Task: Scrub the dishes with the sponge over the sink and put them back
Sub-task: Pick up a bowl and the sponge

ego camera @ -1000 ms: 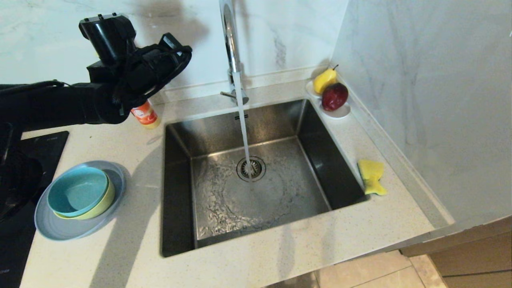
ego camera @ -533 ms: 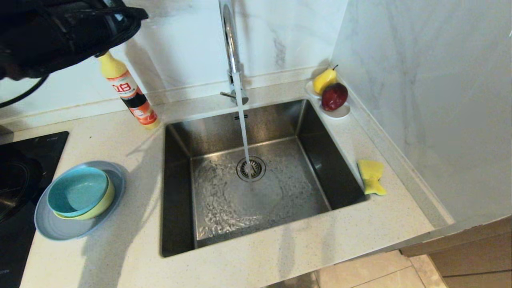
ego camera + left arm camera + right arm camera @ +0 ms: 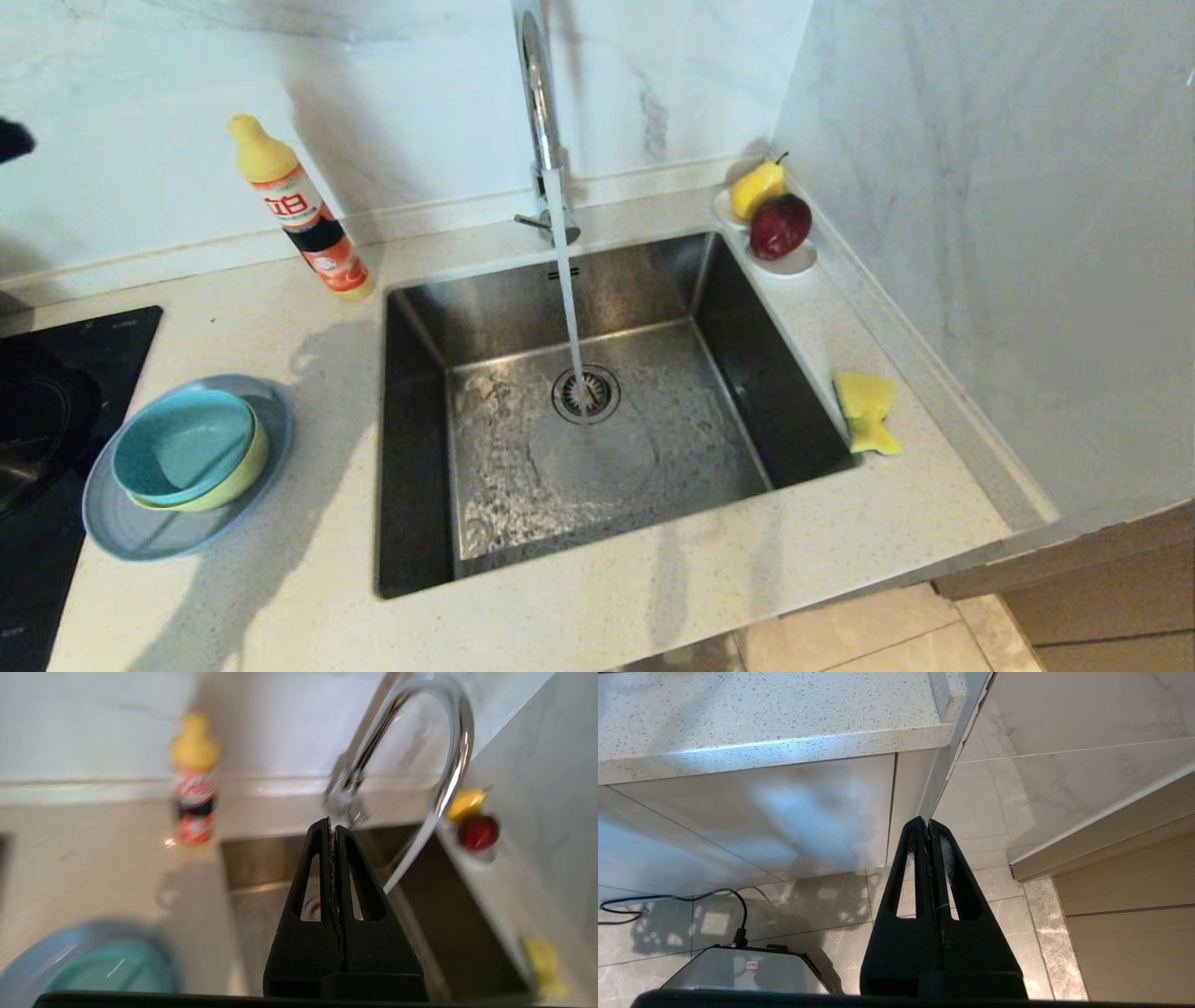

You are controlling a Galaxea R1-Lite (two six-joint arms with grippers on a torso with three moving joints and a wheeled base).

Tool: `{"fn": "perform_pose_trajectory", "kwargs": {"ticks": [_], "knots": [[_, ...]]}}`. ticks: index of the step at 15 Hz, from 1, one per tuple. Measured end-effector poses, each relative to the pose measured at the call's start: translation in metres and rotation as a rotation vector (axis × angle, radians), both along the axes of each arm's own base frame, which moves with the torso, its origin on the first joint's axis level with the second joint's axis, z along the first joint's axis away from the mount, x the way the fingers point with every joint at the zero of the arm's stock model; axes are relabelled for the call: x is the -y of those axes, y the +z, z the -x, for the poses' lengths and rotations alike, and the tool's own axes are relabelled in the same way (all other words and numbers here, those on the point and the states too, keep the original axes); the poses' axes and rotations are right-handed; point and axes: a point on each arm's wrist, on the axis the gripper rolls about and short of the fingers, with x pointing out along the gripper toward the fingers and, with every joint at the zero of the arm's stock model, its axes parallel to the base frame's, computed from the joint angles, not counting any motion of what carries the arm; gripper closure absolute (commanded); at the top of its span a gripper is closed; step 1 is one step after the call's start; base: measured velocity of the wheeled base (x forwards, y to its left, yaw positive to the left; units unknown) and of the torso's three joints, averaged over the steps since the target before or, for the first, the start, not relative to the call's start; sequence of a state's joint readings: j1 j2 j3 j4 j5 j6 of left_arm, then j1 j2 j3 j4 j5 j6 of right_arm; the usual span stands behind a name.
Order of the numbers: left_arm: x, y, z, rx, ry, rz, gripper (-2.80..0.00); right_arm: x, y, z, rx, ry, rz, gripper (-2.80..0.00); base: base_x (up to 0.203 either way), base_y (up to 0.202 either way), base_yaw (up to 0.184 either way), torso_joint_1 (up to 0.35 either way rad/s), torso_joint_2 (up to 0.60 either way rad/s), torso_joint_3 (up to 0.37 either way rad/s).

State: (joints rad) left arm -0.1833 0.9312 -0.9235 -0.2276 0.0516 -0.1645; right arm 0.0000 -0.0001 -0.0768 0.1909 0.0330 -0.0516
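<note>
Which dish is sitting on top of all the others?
The teal bowl. It nests inside the yellow-green bowl, and both sit on the grey-blue plate.

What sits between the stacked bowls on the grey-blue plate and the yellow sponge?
In the head view, only the steel sink, tap running, separates the plate from the sponge.

Detergent bottle [image 3: 301,217], back edge of bench [image 3: 280,597] left of sink [image 3: 420,373]: white and orange label bearing large red characters reading roughly "立白"; smaller print illegible. No other readable text
</note>
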Motion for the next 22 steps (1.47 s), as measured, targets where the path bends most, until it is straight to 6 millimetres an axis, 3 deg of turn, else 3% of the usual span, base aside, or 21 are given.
{"fn": "perform_pose_trajectory", "kwargs": {"ticks": [4, 8, 15, 18, 22], "knots": [[-0.014, -0.056, 0.067, -0.045, 0.086, -0.052, 0.00, 0.000, 0.000, 0.000, 0.000, 0.000, 0.000, 0.00, 0.000, 0.000, 0.000, 0.000, 0.00, 0.000], [-0.019, -0.124, 0.106, -0.083, 0.157, -0.073, 0.00, 0.000, 0.000, 0.000, 0.000, 0.000, 0.000, 0.00, 0.000, 0.000, 0.000, 0.000, 0.00, 0.000], [-0.017, -0.214, 0.122, -0.120, 0.134, -0.194, 0.00, 0.000, 0.000, 0.000, 0.000, 0.000, 0.000, 0.00, 0.000, 0.000, 0.000, 0.000, 0.00, 0.000], [-0.017, -0.247, 0.119, -0.137, 0.122, -0.237, 0.00, 0.000, 0.000, 0.000, -0.001, 0.000, 0.000, 0.00, 0.000, 0.000, 0.000, 0.000, 0.00, 0.000], [-0.017, -0.249, 0.119, -0.080, 0.131, -0.233, 0.00, 0.000, 0.000, 0.000, 0.000, 0.000, 0.000, 0.00, 0.000, 0.000, 0.000, 0.000, 0.00, 0.000]]}}
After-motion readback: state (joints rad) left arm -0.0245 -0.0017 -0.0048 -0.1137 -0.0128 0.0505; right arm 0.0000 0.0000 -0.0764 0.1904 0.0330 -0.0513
